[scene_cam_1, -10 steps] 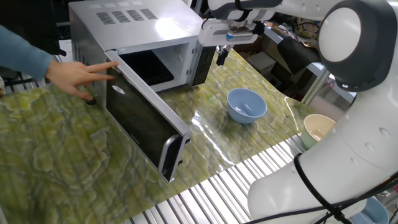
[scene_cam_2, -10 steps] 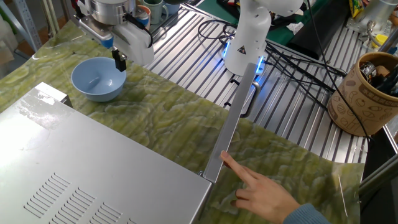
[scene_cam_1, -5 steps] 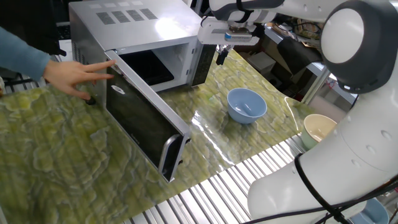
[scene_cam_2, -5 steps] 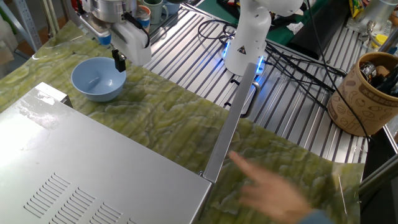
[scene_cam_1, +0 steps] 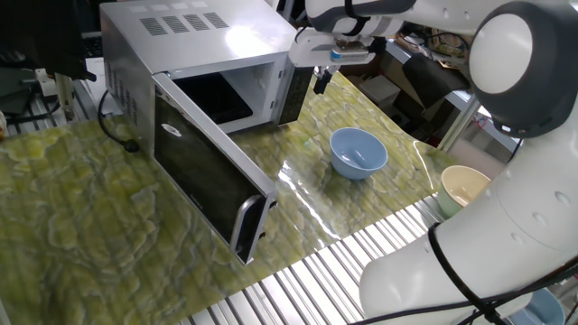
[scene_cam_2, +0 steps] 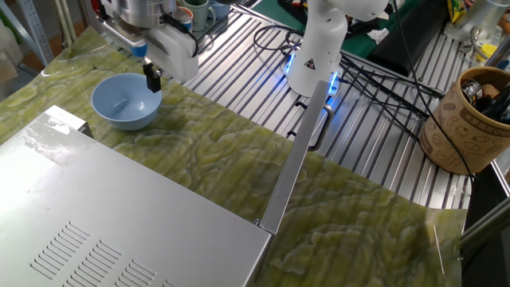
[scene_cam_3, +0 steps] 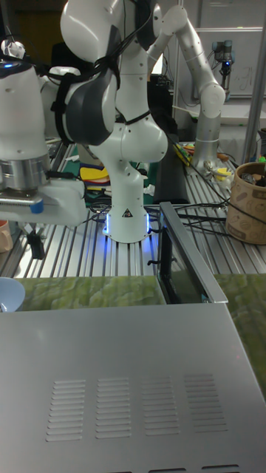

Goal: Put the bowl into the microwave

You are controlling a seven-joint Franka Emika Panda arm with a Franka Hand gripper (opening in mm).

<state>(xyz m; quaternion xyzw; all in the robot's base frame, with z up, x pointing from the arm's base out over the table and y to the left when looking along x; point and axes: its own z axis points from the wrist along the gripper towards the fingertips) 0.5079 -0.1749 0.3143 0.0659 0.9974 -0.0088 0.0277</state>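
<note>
**Bowl on the surface, microwave door open, tool empty above**

In one fixed view, nearest the camera, the microwave's door [scene_cam_1: 209, 181] hangs swung out wide over the green marbled surface [scene_cam_1: 90, 235], its dark glass facing forward and its handle at the near end. To the right, at the surface's edge, a cream bowl [scene_cam_1: 462, 188] sits by the robot's white base.

Further in, the bowl [scene_cam_1: 358, 152] stands upright on the surface, out in front of the microwave's control strip and well apart from the door. It is empty, paler blue inside.

Beyond it the microwave [scene_cam_1: 194, 54] stands with its cavity showing, vent slots on top. The tool [scene_cam_1: 321, 81] hangs above the surface just beside the microwave's right front corner, past the bowl and not touching it. Its dark fingers point down and hold nothing; how far apart they stand, I cannot tell.

From the other fixed view, the tool [scene_cam_2: 151, 77] hovers just beside the bowl's [scene_cam_2: 125, 101] rim. A brown patterned pot [scene_cam_2: 470, 119] stands far off to the right.
</note>
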